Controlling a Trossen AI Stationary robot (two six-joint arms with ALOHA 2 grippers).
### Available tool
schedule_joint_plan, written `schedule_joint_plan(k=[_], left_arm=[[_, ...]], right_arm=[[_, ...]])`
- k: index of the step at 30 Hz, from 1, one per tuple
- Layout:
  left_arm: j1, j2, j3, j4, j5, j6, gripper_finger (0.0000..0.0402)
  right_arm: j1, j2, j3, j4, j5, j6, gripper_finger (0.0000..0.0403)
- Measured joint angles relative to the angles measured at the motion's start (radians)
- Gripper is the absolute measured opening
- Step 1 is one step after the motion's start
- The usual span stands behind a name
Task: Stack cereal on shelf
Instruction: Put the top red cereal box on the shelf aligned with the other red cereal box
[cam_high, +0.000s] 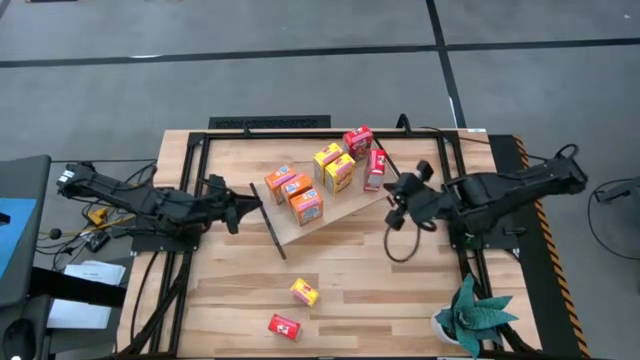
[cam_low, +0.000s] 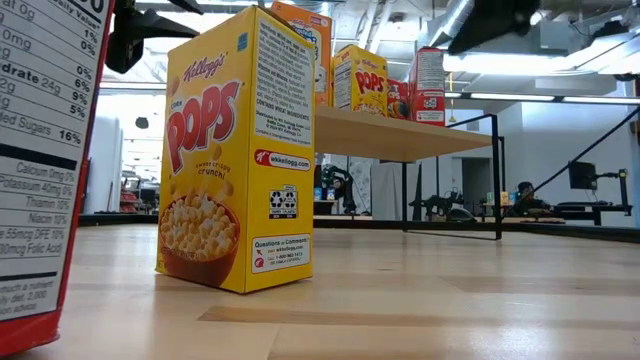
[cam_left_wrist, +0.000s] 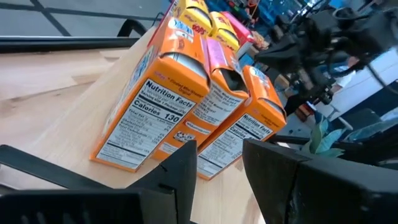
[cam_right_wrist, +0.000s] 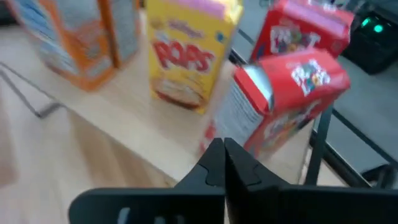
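On the tabletop (cam_high: 350, 270) the shelf (cam_high: 340, 212) sits turned at an angle between the two arms, carrying seven cereal boxes. Three orange boxes (cam_high: 295, 193) stand in a close row at its left end, two yellow boxes (cam_high: 334, 167) stand near the middle, and two red boxes (cam_high: 366, 153) stand toward the right end. Two more lie apart on the near table: a yellow box (cam_high: 304, 292) and a red box (cam_high: 285, 326). A green plant (cam_high: 475, 315) stands at the near right corner, and a black cable loop (cam_high: 402, 240) lies by the right arm.

The left gripper (cam_high: 250, 208) hovers just beside the shelf's left end, facing the orange row, its fingers (cam_left_wrist: 180, 171) spread and empty. The right gripper (cam_high: 393, 190) sits just beside the nearer red box (cam_right_wrist: 289, 99), fingers pressed together and holding nothing.
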Motion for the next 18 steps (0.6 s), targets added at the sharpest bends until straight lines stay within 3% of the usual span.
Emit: schedule_joint_plan(k=[5,13,18], left_arm=[[0.000,-0.010,0.000,-0.001,-0.001,0.026,0.0119],[0.000,-0.009,0.000,-0.004,-0.001,0.036,0.0119],[0.000,-0.009,0.000,-0.008,-0.002,0.036,0.0119]], right_arm=[[-0.092,-0.001,-0.030,0.016,-0.058,-0.032,0.0025],[-0.176,0.040,-0.031,0.117,-0.171,-0.135,0.0008],[-0.218,0.081,-0.032,0.158,-0.194,-0.165,0.0029]])
